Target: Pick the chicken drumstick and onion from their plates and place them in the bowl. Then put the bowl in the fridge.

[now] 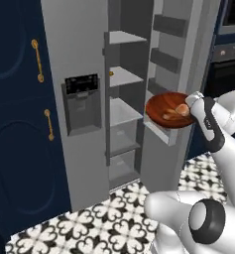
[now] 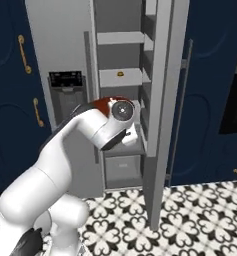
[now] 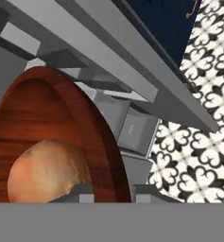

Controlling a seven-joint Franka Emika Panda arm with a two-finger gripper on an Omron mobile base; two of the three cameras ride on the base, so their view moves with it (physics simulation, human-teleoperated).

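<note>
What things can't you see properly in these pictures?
- Hand: left base view, its fingertips are hidden behind the bowl rim and its own white body.
- Bowl: right base view, the arm covers nearly all of it.
- Chicken drumstick: hand view, not made out; the onion and bowl wall may hide it.
- Small yellow thing on a fridge shelf: left base view, too small to identify.

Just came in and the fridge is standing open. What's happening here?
The robot arm's gripper is shut on the rim of the wooden bowl, holding it up in front of the open fridge. The onion sits in the bowl, with something brownish beside it, likely the chicken drumstick. The bowl is beside the door shelves, not yet set on a shelf inside.
</note>
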